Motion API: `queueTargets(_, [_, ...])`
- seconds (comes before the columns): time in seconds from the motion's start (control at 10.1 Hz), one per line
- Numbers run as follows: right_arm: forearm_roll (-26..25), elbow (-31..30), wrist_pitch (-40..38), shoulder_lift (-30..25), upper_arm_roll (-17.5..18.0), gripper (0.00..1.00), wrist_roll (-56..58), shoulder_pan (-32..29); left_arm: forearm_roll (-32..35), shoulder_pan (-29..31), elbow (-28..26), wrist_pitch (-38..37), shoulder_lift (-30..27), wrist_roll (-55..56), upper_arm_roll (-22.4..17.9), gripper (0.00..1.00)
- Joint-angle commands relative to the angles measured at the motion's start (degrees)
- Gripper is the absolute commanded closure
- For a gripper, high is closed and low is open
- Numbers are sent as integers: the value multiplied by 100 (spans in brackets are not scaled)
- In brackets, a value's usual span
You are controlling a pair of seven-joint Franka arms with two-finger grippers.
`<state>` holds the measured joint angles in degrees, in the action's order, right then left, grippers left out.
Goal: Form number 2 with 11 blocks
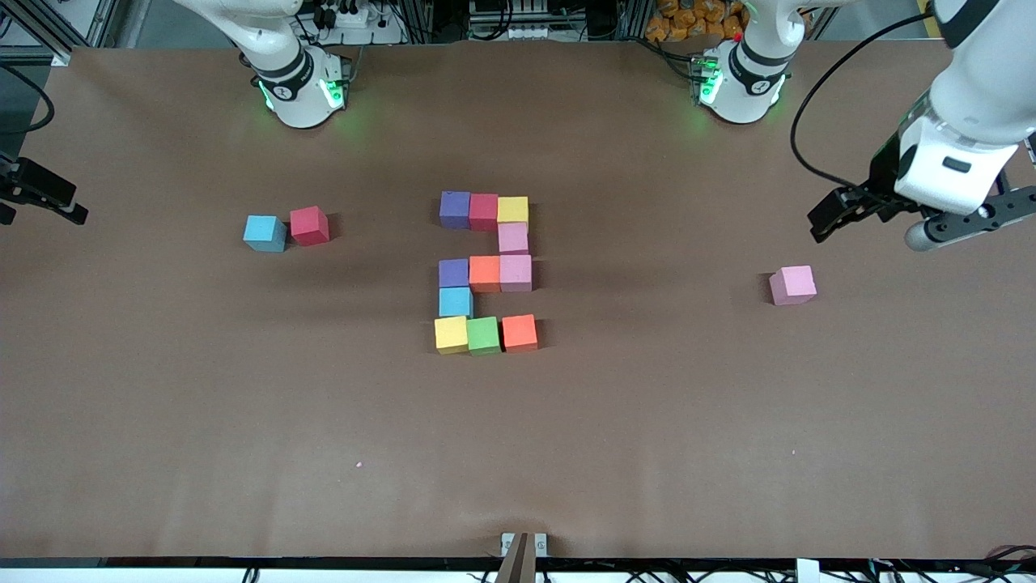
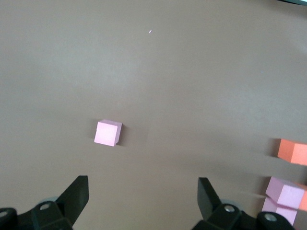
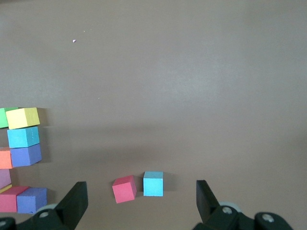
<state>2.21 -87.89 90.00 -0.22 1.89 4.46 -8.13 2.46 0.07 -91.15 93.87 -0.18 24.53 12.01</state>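
Nearest the front camera, we have a wide stretch of bare brown table (image 1: 566, 453) running to its edge, so there is ample room there for any approach.

Next comes the number 2 (image 1: 486, 274) at the table's middle: eleven foam blocks, packed face to face. Its bottom row reads yellow block (image 1: 451, 334), green block (image 1: 483, 335), orange block (image 1: 520, 333). We judge these cubes light, slightly soft and matte enough not to slip; a pinch across two opposite flat faces should hold one. The packed ones offer few free faces, and a nudge would likely shift their neighbours.

Toward the left arm's end, the spare pink block (image 1: 792, 285) sits alone with room on every side. Toward the right arm's end, a light blue block (image 1: 265, 233) and a red block (image 1: 309, 225) sit just beside each other, so only their outer faces are easy to reach.

The left gripper (image 1: 862, 212) hangs above the table near the pink block, jaws spread and holding nothing. The right gripper (image 3: 139, 203), spread and unloaded too, is over the table by the blue and red pair.
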Motion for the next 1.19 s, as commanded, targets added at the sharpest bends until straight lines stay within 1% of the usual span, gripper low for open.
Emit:
queueTargets(0.0, [113, 123, -61, 57, 66, 0, -86, -22, -131, 37, 553, -639, 141, -991, -163, 0])
queueTargets(0.1, [113, 123, -53, 57, 66, 0, -86, -22, -132, 72, 668, -816, 193, -1064, -155, 0])
queueTargets(0.4, [210, 131, -52, 57, 66, 0, -33, -83, -132, 107, 722, -835, 185, -1485, -155, 0])
queueTargets(0.59, [403, 123, -17, 74, 57, 0, -33, -75, -167, 107, 730, -826, 185, -1478, -155, 0])
queueTargets(0.69, [403, 123, -17, 101, 57, 0, -33, -66, -298, 142, 774, -826, 176, -1486, -207, 0])
queueTargets(1.09, [395, 123, 44, 127, 57, 0, -15, -101, -325, 143, 783, -739, 185, -1486, -216, 0])
